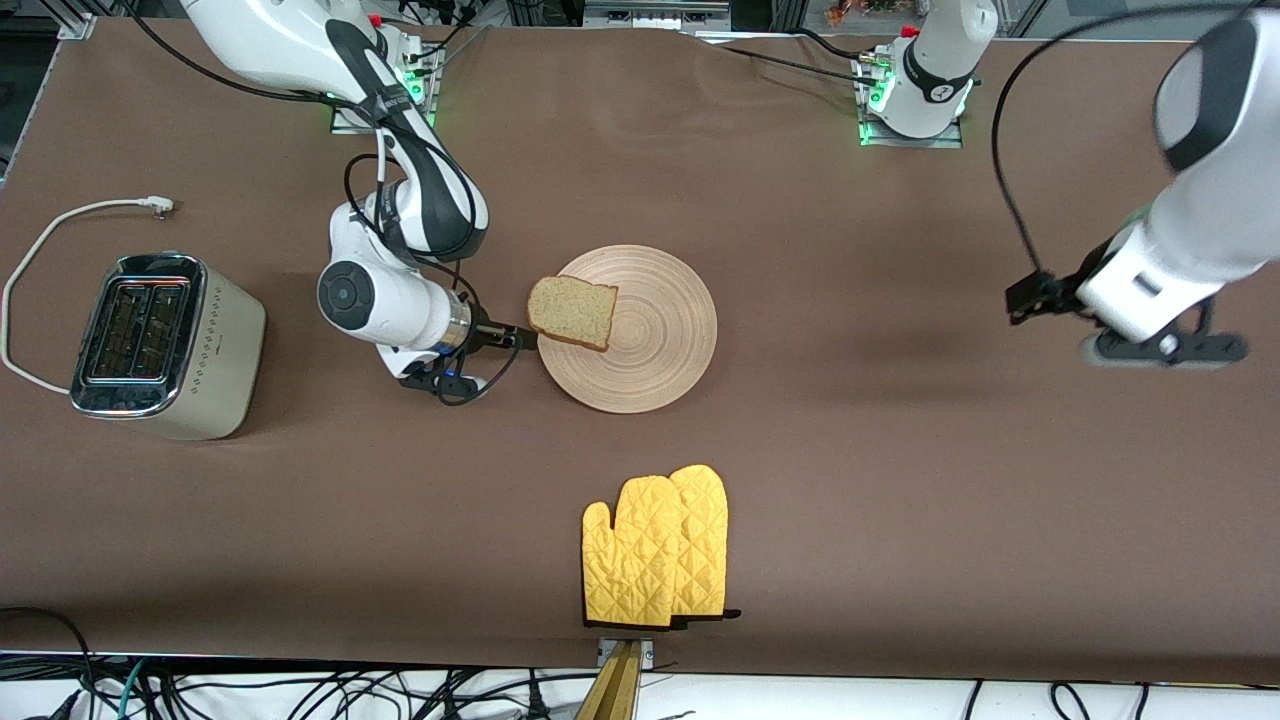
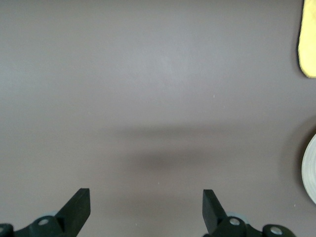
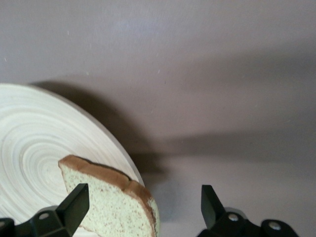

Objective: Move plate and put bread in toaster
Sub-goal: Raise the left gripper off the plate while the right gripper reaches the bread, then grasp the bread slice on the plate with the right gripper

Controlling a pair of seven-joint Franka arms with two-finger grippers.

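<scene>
Front view puts the right gripper (image 1: 522, 338) low at the plate's (image 1: 655, 355) edge in the middle of the frame, its fingers spread and holding nothing. The bread (image 1: 572, 312) lies on the plate's rim toward the toaster (image 1: 165, 345), which stands at the frame's middle left, slots up, with its white cord (image 1: 40, 250) looping above it. A pair of yellow oven mitts (image 1: 657, 548) lies lower centre.

I judge the step in hand to be picking up the bread. To do it well I'd bring the spread fingers to straddle the slice across its thickness, close on the crust end rather than the soft middle, and keep clear of the plate so it isn't dragged.

Right wrist view shows what the front cannot: one finger (image 3: 74, 202) sits right beside the bread's crust (image 3: 118, 180), the other (image 3: 210, 200) stands over bare table, so the slice is not yet between them.

Left wrist view shows the left gripper (image 2: 146, 207) spread over bare tablecloth (image 2: 148, 74), the arm moving at the frame's right in the front view, with only slivers of plate and mitt at that picture's edge.
</scene>
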